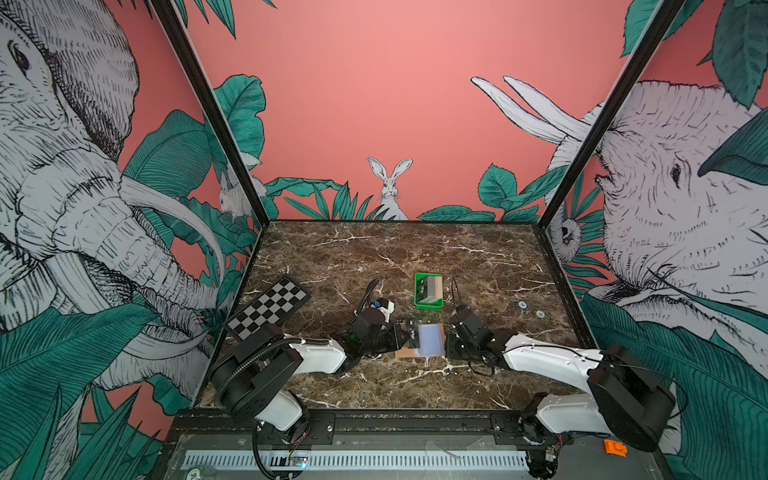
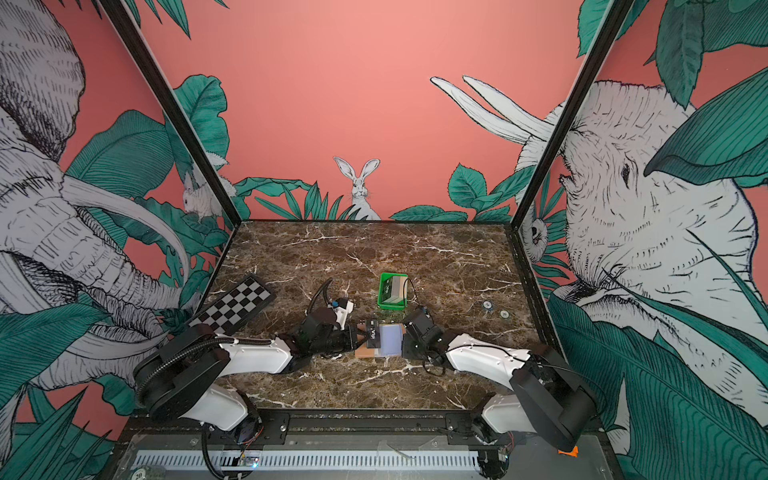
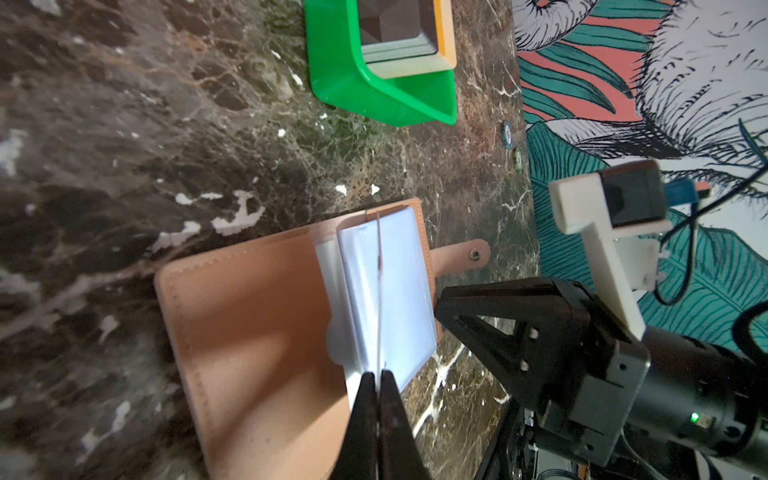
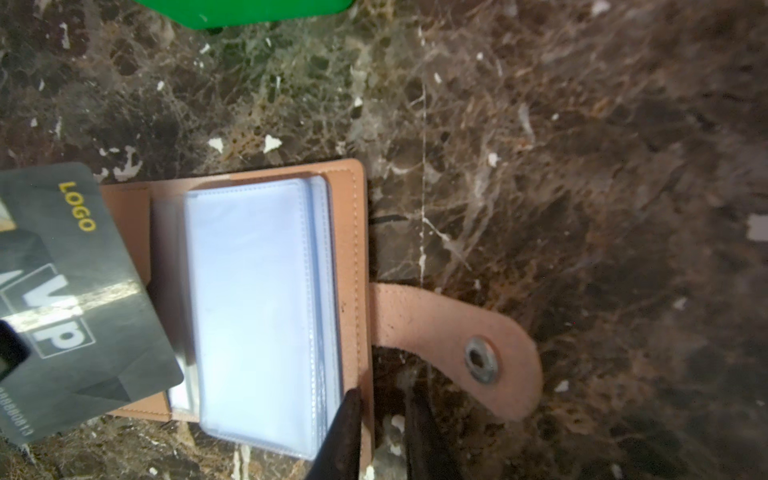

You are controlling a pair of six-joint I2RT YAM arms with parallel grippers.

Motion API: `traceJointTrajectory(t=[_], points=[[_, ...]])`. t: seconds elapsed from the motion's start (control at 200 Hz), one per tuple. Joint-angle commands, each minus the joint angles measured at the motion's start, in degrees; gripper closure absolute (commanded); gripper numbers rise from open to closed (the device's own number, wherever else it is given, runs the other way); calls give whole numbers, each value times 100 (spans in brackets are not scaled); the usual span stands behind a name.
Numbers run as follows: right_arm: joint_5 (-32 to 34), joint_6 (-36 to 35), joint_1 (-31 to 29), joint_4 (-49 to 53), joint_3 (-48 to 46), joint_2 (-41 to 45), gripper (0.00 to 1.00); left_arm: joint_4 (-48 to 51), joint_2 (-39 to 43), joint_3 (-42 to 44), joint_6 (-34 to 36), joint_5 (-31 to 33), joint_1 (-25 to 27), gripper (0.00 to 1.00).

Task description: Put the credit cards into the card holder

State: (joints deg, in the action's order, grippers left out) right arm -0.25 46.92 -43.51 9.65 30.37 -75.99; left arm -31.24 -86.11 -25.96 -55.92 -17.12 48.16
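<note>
The tan card holder (image 3: 249,311) lies open on the marble table, its clear pockets (image 4: 253,299) facing up and its snap strap (image 4: 457,332) off to one side. My left gripper (image 3: 379,376) is shut on the black VIP card (image 4: 75,299), held edge-on just above the holder's left half next to the pockets; in both top views it stands at the holder's left (image 1: 412,333). My right gripper (image 4: 382,399) straddles the holder's strap-side cover edge. One finger rests on the cover beside the pockets; the other stands over the table, leaving a gap. More credit cards (image 3: 395,33) sit stacked in the green tray.
The green tray (image 1: 428,305) stands just behind the holder. A black-and-white checkerboard (image 1: 268,307) lies at the left, behind my left arm. Two small round discs (image 1: 522,305) lie to the right of the tray. Walls enclose the table on three sides.
</note>
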Motion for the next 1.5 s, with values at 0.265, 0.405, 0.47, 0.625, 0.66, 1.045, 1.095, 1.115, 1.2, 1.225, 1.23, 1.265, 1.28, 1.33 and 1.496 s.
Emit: traceJointTrajectory(t=[0.265,0.405,0.47,0.625,0.66,1.045,1.095,1.115,1.2,1.225,1.23,1.265,1.28,1.33,1.496], points=[[44,-73,-29,-22,31,-59,83,-118,-172,-74,-98,-288,-22,100],[52,-75,-33,-33,5,-66,84,-388,-319,-26,-246,-371,-26,100],[48,-63,-28,-46,-17,-71,84,-398,-328,24,-283,-316,-26,100],[38,-41,-31,-121,-88,-79,84,-580,-478,51,-460,-356,-26,100],[32,-34,-29,-132,-106,-90,85,-682,-530,57,-528,-384,-26,100],[25,-5,-29,-178,-232,-21,87,-944,-698,143,-788,-415,-41,100],[16,-7,-32,-184,-233,-17,87,-958,-697,167,-823,-406,-43,100],[21,0,-28,-193,-230,-19,87,-966,-696,170,-832,-406,-44,100],[11,-7,-30,-211,-233,-16,87,-1001,-710,196,-871,-406,-40,100],[9,7,-27,-215,-233,-17,87,-1006,-713,197,-891,-406,-38,100],[8,0,-31,-217,-233,-19,87,-1011,-714,201,-892,-406,-41,100],[8,2,-32,-224,-233,-17,87,-1009,-715,213,-919,-397,-44,100],[8,2,-33,-226,-233,-13,87,-1010,-708,221,-928,-389,-43,100],[9,11,-32,-226,-242,-10,87,-1035,-698,253,-964,-367,-43,100],[-1,20,-28,-259,-263,-5,88,-1022,-666,314,-1039,-305,-43,100]])
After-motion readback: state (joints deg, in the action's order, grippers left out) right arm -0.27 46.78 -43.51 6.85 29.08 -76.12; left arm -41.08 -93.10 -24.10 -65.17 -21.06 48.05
